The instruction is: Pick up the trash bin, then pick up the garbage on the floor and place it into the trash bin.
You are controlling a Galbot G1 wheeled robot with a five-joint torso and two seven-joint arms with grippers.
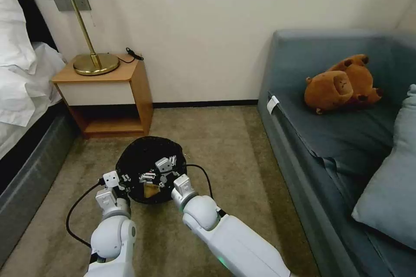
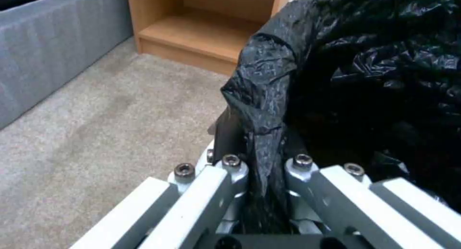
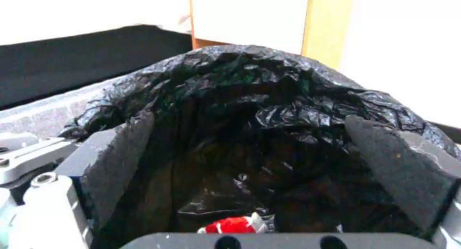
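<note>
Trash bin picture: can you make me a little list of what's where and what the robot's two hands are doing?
trash bin: black-bagged, standing on the floor
left gripper: shut, pinching the bin's bagged rim
right gripper: open, over the bin's mouth
inside the bin: a red-and-white packet and a tan piece
plush toy: lying on the sofa
nightstand: behind the bin, with a lamp on top

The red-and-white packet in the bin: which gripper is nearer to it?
Right. The right gripper hangs open directly above the red-and-white packet; the left gripper clamps the trash bin rim.
</note>
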